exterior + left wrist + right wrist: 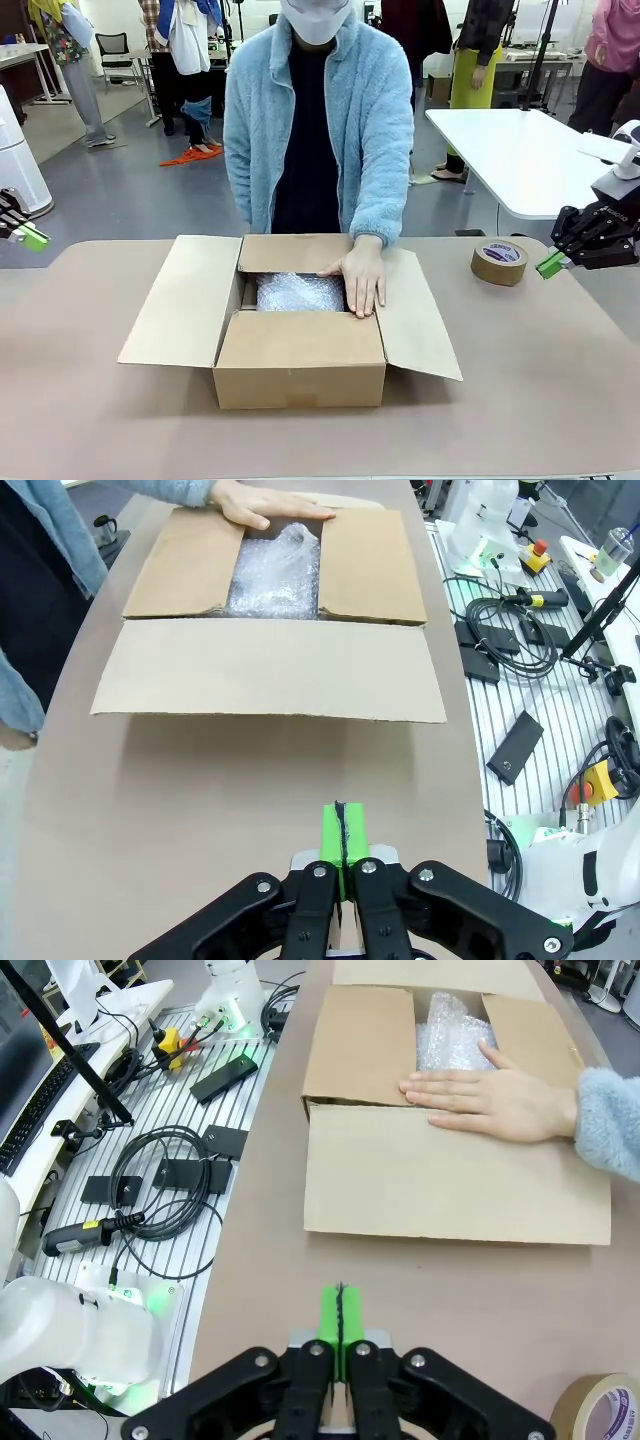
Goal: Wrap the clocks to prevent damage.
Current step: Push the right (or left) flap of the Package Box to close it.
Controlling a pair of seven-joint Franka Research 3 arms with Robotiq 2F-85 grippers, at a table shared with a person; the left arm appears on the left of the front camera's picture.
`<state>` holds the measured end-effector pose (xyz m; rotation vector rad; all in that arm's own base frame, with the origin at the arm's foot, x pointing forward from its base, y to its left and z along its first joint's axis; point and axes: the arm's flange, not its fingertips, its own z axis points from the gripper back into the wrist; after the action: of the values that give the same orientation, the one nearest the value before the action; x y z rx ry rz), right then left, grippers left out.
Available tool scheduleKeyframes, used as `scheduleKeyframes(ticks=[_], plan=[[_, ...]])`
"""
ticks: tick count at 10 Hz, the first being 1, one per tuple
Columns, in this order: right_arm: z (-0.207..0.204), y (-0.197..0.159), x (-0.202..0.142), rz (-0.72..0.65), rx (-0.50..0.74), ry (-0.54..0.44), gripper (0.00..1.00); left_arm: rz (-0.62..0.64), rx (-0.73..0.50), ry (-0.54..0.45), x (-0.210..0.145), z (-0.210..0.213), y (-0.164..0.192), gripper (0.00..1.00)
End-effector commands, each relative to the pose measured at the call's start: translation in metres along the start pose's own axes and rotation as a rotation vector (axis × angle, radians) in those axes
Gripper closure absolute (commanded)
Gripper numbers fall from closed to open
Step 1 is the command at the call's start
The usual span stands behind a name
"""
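While the person's hand (362,280) lies flat at the fold of the flap on the robot's right, the work seems to be at the point of settling the padding and closing up, so the sound course is to keep both arms back until that hand is clear. No clock face can be seen. What shows in the opening of the cardboard box (300,372) is a bubble-wrapped bundle (298,292), and I take the clock to be inside it. The bundle sits low in the middle of the box, between the near and far flaps, which are turned inward, while the two side flaps stick outward above the table (520,400). To finish well, the side flaps should come over evenly, without pressing hard on the bundle beneath, and the seam should then be taped. The left gripper (33,238) hangs at the table's left edge with its green pads pressed together on nothing, well apart from the box. The right gripper (549,265), its pads likewise closed and empty, hovers just beside the tape roll (499,262). The box and its bundle stand between the two grippers, out of reach of either.
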<state>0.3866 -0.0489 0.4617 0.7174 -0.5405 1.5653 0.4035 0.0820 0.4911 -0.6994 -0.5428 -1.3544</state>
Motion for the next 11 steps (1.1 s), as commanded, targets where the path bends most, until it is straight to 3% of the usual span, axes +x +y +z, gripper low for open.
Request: scheduleKeyframes(ticks=[1,11], plan=[[0.0017,0.0016,-0.0006,0.018,0.007,-0.002,0.99,0.001,0.000,-0.005,-0.0006,0.0012,-0.0007,0.99],[0.0017,0.0016,-0.0006,0.018,0.007,-0.002,0.99,0.001,0.000,-0.005,-0.0006,0.0012,-0.0007,0.99]])
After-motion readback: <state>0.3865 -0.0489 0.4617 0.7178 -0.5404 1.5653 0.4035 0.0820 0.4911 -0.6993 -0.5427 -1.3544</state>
